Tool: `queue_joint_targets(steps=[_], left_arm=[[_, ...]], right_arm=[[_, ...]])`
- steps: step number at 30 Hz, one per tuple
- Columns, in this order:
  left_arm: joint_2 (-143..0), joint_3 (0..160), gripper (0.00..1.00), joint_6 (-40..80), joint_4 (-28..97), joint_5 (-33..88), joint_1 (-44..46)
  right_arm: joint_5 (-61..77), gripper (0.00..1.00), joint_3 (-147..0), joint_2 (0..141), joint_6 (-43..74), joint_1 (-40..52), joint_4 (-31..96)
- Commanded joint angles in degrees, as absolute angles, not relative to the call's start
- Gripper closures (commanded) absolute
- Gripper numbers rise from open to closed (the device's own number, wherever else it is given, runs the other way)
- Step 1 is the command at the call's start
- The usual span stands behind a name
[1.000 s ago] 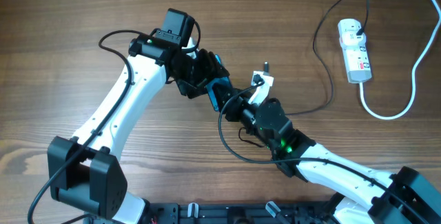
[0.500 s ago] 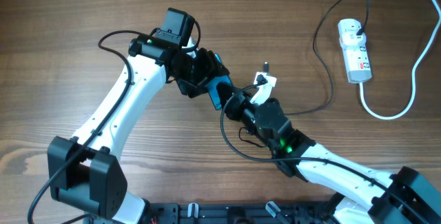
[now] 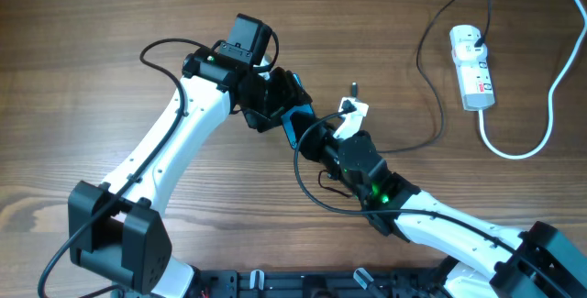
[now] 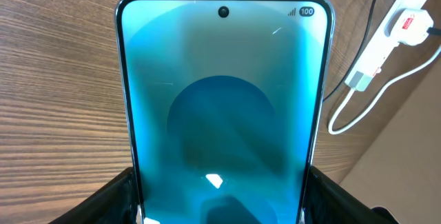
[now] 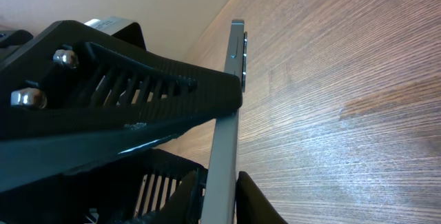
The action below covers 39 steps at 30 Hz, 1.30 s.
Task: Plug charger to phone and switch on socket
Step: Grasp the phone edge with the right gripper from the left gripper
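The phone [image 3: 295,122] with its turquoise screen [image 4: 220,100] is held off the table, my left gripper [image 3: 282,104] shut on its two long edges. In the right wrist view the phone [image 5: 231,107] shows edge-on, and my right gripper [image 5: 220,193] is closing on its two faces near one end. The charger, a thin black cable [image 3: 424,55], loops from the socket [image 3: 471,67] across the table. Its small plug tip [image 3: 354,87] lies loose beside the right wrist, in neither gripper.
The socket's thick white cord [image 3: 541,124] curves off to the right edge; socket [image 4: 403,31] and cord [image 4: 351,107] also show behind the phone. A black arm cable [image 3: 307,193] loops under the right arm. Both arms meet at the table's middle.
The left arm has shifted a little right with the phone. The right gripper's jaws are coming together onto the phone.
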<state>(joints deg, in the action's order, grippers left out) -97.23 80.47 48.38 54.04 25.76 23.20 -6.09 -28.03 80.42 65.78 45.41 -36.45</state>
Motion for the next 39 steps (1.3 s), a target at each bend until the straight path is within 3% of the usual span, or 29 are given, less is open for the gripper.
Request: queue_joint_targets(steps=[1,9,16,34,39], left_arm=[[-97.3,81.8,0.5,50.3,53.3,25.6,23.4],[-97.3,81.8,0.5,50.4,53.3,25.6,23.4],[-97.3,81.8,0.38,50.4,53.8,25.6,23.4],[-97.3,81.8,0.23,50.2,55.1,25.6,23.4],[-97.3,81.8,0.12,50.0,56.0,25.9,22.9]], right_arm=[[-7.1,0.85,-29.4,81.2,66.2,45.8,-36.5],[-7.7,0.91,-29.4,81.2,66.2,45.8,-35.2],[-8.0,0.95,-29.4,81.2,66.2,45.8,-35.3],[-5.9,0.96,-29.4,80.7,71.2,45.8,-35.7],[-4.7,0.95,-29.4,80.4,74.0,45.8,-35.2]])
